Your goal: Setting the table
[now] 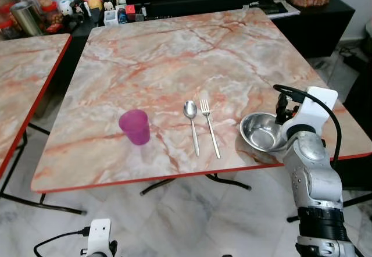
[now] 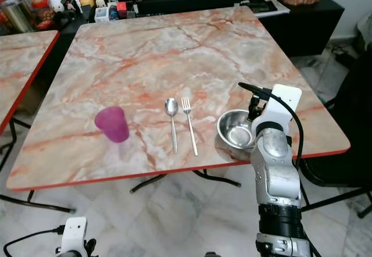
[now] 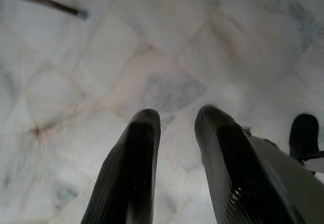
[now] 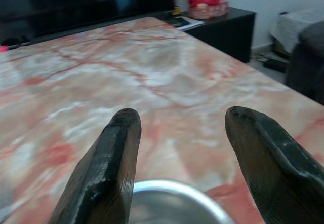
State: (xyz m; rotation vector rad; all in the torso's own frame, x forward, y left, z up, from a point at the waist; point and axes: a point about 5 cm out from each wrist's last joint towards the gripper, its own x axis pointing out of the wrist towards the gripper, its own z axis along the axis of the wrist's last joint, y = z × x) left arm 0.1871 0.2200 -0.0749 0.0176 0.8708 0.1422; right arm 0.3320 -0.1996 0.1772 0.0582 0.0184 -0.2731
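Hanging idle near the floor, clear of the work: left gripper (image 3: 174,148), fingers slightly apart, grasping nothing. Poised just over the near rim of the steel bowl (image 1: 264,132), right gripper (image 4: 185,148), fingers spread wide and holding nothing, apparently either fresh from a release or lining up to nudge the bowl into place. Bowl itself seated close to the near edge of the marble table (image 1: 174,53), within a diner's easy reach. Just left of the bowl, fork (image 1: 210,127) and spoon (image 1: 192,124), laid side by side, handles toward that edge. Further left of the bowl, pink cup (image 1: 135,127), upright. Beyond the bowl, bare tabletop, then a dark cabinet (image 1: 314,21).
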